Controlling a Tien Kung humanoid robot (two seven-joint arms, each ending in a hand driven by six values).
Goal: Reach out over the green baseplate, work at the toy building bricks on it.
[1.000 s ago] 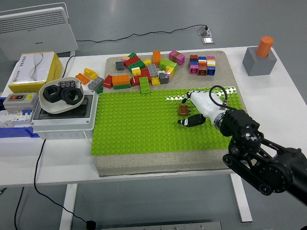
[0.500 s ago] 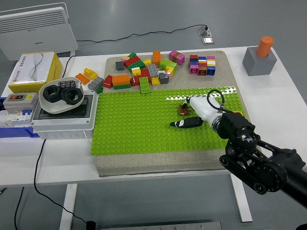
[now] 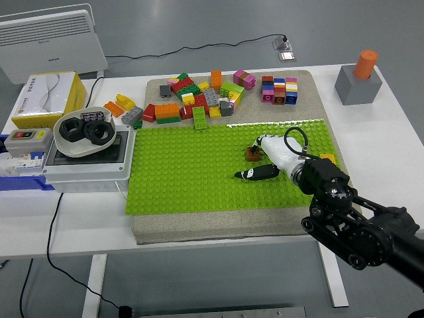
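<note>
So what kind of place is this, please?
Probably a robot lab or test room: a white table holding a green baseplate and loose bricks, a switch box, and a wall heater behind.

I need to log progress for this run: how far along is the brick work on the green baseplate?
Early stage. Done: one brown brick sits on the green baseplate. In hand: the right hand is reaching over the plate beside that brick, one fingertip on top of it, though a firm grasp isn't clear. Left: the pile of loose bricks behind the plate remains unused.
</note>
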